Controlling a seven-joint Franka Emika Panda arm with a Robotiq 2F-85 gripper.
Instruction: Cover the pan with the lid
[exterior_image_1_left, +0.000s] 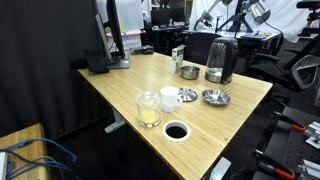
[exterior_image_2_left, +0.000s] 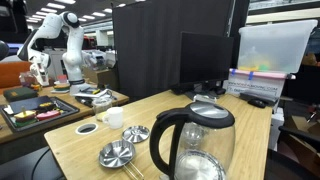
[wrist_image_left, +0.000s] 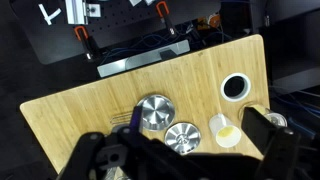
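Observation:
The pan (wrist_image_left: 153, 112) is a shallow shiny steel round with a thin handle pointing left, standing uncovered on the wooden table. It also shows in both exterior views (exterior_image_1_left: 215, 97) (exterior_image_2_left: 117, 154). The lid (wrist_image_left: 182, 137), ribbed with a small centre knob, lies flat on the table beside the pan, between it and the white mug (wrist_image_left: 216, 123). The lid also shows in both exterior views (exterior_image_1_left: 187, 94) (exterior_image_2_left: 135, 133). My gripper (wrist_image_left: 180, 150) is open and empty, high above the table, its dark fingers framing the lid and the mug. It does not show in the first exterior view, but shows at the top-left edge of the second.
A glass cup with yellow contents (exterior_image_1_left: 148, 108) stands by the mug. A black kettle (exterior_image_1_left: 220, 60) and a small steel cup (exterior_image_1_left: 190, 71) stand behind the pan. A cable hole (wrist_image_left: 235, 87) is near the table edge. A monitor (exterior_image_1_left: 118, 35) stands at the far end.

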